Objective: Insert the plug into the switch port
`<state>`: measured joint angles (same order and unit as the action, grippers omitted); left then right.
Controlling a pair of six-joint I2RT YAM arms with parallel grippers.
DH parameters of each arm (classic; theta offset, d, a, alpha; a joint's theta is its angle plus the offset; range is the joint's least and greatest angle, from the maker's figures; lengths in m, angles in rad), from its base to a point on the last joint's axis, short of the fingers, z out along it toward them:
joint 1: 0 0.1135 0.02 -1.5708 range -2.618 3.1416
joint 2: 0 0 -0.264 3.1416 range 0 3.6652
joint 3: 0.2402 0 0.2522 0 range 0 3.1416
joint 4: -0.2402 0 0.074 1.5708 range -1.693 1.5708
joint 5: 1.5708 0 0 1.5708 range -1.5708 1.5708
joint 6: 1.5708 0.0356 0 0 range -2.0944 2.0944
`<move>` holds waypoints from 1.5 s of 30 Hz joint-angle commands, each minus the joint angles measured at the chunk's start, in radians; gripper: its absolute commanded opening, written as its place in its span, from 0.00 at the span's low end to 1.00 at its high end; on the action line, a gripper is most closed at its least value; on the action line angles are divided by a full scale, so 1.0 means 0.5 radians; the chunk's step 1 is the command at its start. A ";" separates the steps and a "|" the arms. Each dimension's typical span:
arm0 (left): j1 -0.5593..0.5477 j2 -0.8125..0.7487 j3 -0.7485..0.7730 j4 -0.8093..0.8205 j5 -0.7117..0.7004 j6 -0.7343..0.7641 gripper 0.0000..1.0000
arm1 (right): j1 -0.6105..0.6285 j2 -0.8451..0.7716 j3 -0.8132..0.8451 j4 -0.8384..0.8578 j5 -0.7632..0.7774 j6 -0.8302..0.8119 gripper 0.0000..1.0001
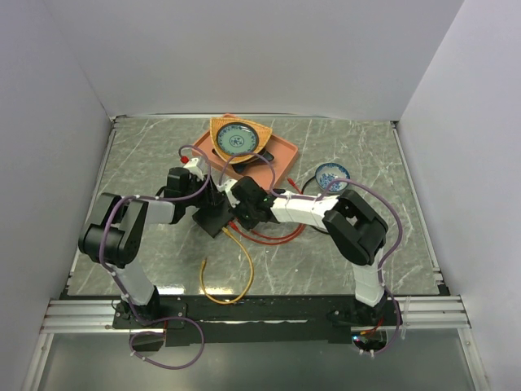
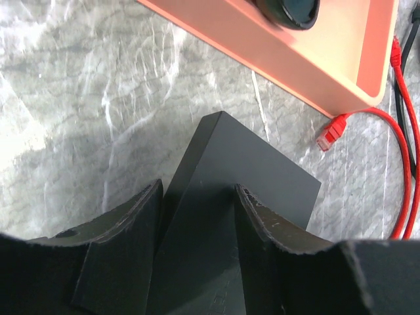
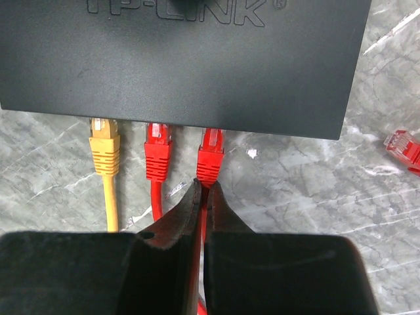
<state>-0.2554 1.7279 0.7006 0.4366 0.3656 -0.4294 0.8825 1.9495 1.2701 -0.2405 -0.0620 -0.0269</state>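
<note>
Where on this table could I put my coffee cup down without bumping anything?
Bare tabletop lies at the far left, between the wall and the orange tray; at the right, past the small blue bowl; and near the front, between the yellow cable and the right arm. The middle is crowded: left gripper, right gripper, black box, red cable.

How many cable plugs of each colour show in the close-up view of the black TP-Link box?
Red plugs: 3
Yellow plugs: 1
Total: 4
</note>
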 commanded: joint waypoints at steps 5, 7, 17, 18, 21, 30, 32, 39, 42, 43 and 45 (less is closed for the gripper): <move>-0.207 0.124 -0.021 -0.266 0.477 -0.074 0.32 | -0.016 -0.006 0.273 0.972 -0.091 0.048 0.00; -0.207 0.131 -0.021 -0.266 0.505 -0.083 0.29 | -0.032 0.000 0.279 0.978 -0.106 0.102 0.00; -0.265 0.060 -0.079 -0.333 0.502 -0.135 0.31 | -0.041 -0.003 0.319 1.015 -0.084 0.180 0.00; -0.271 0.063 -0.082 -0.330 0.496 -0.132 0.31 | -0.041 -0.003 0.325 1.039 -0.103 0.180 0.00; -0.281 0.091 -0.079 -0.346 0.502 -0.126 0.30 | -0.041 -0.003 0.325 1.091 -0.140 0.177 0.00; -0.293 0.140 -0.073 -0.303 0.514 -0.141 0.29 | -0.041 -0.135 0.187 1.325 -0.183 0.143 0.00; -0.296 0.146 -0.073 -0.303 0.514 -0.138 0.29 | -0.041 -0.126 0.218 1.328 -0.198 0.121 0.00; -0.302 0.149 -0.073 -0.321 0.502 -0.117 0.29 | -0.044 -0.036 0.350 1.218 -0.361 -0.044 0.00; -0.302 0.152 -0.070 -0.318 0.496 -0.123 0.29 | -0.041 -0.073 0.325 1.205 -0.339 -0.084 0.00; -0.302 0.152 -0.070 -0.315 0.493 -0.123 0.30 | -0.038 -0.088 0.292 1.211 -0.327 -0.087 0.00; -0.302 0.158 -0.073 -0.312 0.490 -0.123 0.29 | -0.041 -0.144 0.258 1.245 -0.315 -0.084 0.00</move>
<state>-0.2661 1.7527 0.7116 0.4706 0.3561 -0.4259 0.8459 1.9541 1.2755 -0.2268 -0.1474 -0.0395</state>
